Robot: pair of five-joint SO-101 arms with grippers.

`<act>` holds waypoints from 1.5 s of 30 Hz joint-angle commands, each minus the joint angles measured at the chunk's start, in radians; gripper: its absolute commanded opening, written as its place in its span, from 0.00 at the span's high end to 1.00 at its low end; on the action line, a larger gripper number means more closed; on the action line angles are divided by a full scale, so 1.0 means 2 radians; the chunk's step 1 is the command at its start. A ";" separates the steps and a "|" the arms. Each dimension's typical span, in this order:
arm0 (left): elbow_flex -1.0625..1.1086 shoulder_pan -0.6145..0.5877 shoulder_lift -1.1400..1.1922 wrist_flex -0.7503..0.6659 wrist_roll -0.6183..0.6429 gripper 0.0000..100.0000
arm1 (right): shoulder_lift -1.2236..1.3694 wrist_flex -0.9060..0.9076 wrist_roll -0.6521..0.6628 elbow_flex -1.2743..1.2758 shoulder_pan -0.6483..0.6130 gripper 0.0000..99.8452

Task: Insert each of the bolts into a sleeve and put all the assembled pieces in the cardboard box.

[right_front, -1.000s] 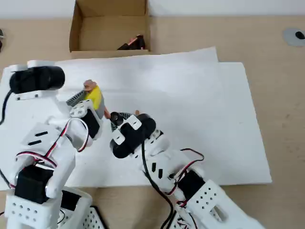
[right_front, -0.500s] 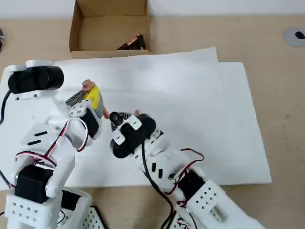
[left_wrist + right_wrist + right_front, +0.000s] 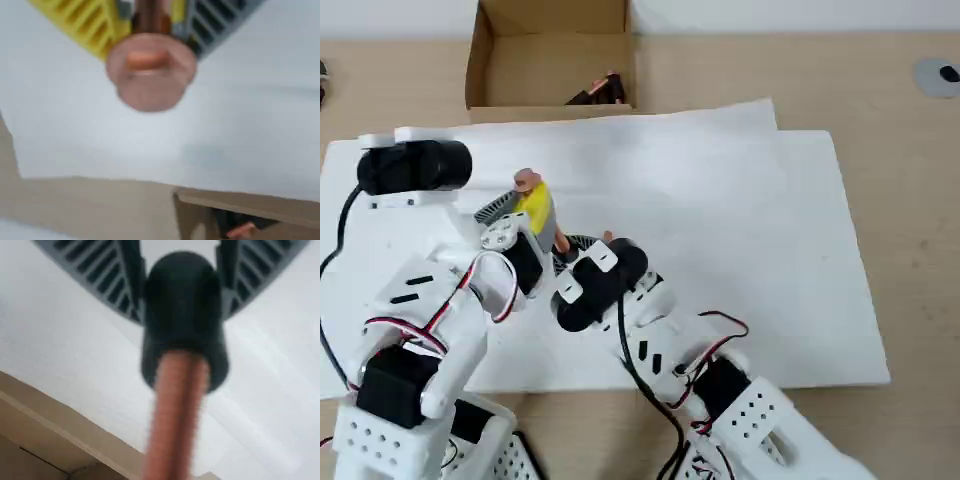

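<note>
While both arms are hanging over the near half of the workspace, I am looking down on a wooden table (image 3: 910, 200) that is carrying a wide white sheet (image 3: 740, 220) across its middle. I am seeing the left arm (image 3: 420, 330) bending in from the near left corner and the right arm (image 3: 670, 350) coming in from the near edge, with their tips sitting just beside each other above the sheet. I cannot tell whether they are touching.

At the far edge, the cardboard box (image 3: 480, 60) is sitting open on the bare table, just beyond the sheet. It is holding dark assembled pieces (image 3: 600, 92) with copper ends against its near wall; I am also catching them in the left wrist view (image 3: 235, 227).

The left gripper (image 3: 532, 205), with one yellow finger and one grey, is clamping a copper bolt (image 3: 527, 181) by its shank. The round head is pointing away from the arm, toward the box. In the left wrist view, that head (image 3: 150, 75) is facing me just past the fingertips (image 3: 90, 20).

The right gripper (image 3: 578, 243) is pinching a black sleeve (image 3: 182, 315) between its grey fingers (image 3: 100, 275). A copper threaded shaft (image 3: 175, 415) is sticking out of the sleeve's outer end, above the white sheet.
</note>
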 commanded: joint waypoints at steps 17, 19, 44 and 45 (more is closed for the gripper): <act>0.130 -0.027 -0.138 -0.113 -0.018 1.00 | -0.007 0.101 -0.032 -0.063 0.005 0.99; 0.148 -0.027 -0.168 -0.116 -0.020 1.00 | -0.007 0.101 -0.032 -0.063 0.005 0.99; 0.287 -0.004 -0.310 -0.252 -0.059 1.00 | -0.009 -0.011 -0.031 -0.003 0.013 0.99; 0.287 -0.004 -0.310 -0.254 -0.059 1.00 | -0.009 -0.011 -0.031 -0.003 0.013 0.99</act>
